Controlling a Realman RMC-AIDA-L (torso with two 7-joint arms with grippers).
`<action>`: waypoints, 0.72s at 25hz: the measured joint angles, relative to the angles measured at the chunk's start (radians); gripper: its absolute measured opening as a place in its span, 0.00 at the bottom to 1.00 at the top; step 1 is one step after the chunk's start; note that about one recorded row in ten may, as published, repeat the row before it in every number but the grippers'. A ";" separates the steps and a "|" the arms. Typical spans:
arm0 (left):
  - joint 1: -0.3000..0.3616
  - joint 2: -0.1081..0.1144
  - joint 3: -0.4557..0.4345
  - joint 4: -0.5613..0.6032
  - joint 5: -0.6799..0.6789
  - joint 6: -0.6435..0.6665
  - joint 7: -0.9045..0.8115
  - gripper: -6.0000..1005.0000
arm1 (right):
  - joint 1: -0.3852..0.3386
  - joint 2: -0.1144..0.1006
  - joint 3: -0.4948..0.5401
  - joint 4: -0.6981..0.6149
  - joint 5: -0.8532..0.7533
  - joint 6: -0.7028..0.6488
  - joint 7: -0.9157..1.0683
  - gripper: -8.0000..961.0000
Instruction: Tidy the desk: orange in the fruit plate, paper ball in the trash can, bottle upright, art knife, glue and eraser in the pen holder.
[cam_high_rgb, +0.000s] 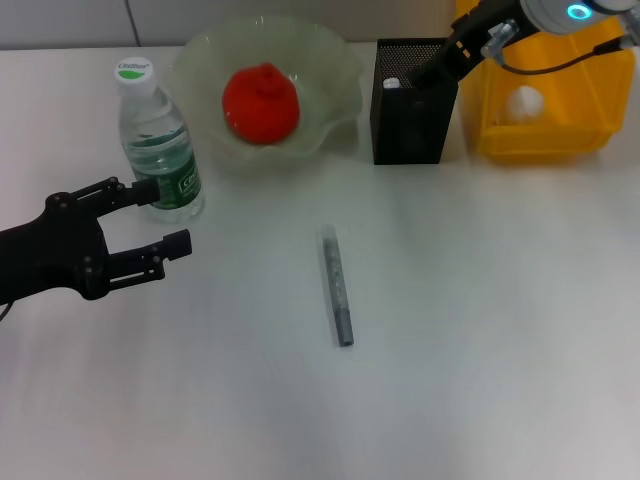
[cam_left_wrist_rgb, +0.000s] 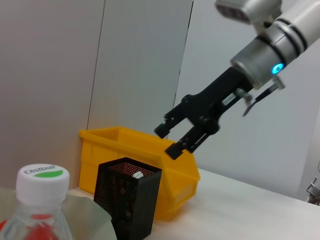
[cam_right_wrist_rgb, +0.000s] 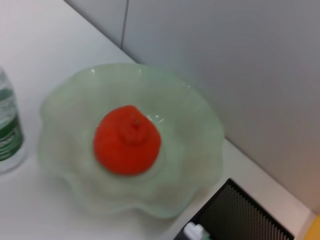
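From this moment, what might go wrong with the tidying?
1. The right hand hangs open just above the pen holder; coming down off-centre, it might catch the mesh rim and tip the box.
2. The grey art knife lies flat on the table, so a thin tool like this may slip when picked up.
3. The open left hand sits close to the upright bottle and might knock it over.

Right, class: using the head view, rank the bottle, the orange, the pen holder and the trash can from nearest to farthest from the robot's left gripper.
Measured from the left gripper, low on the left:
1. The bottle, upright just behind it.
2. The orange, in the fruit plate, further back towards the middle.
3. The pen holder, right of the plate.
4. The trash can, far right.
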 joint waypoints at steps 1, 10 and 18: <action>0.000 0.000 0.000 0.000 0.000 0.000 0.001 0.81 | 0.000 0.000 0.000 -0.019 0.000 -0.027 0.012 0.80; 0.005 0.009 0.033 0.009 0.003 0.026 0.012 0.81 | 0.088 -0.005 0.021 -0.002 0.149 -0.294 0.093 0.80; -0.009 0.032 0.051 0.014 0.041 0.076 0.035 0.81 | 0.217 0.002 -0.047 0.276 0.177 -0.269 0.194 0.80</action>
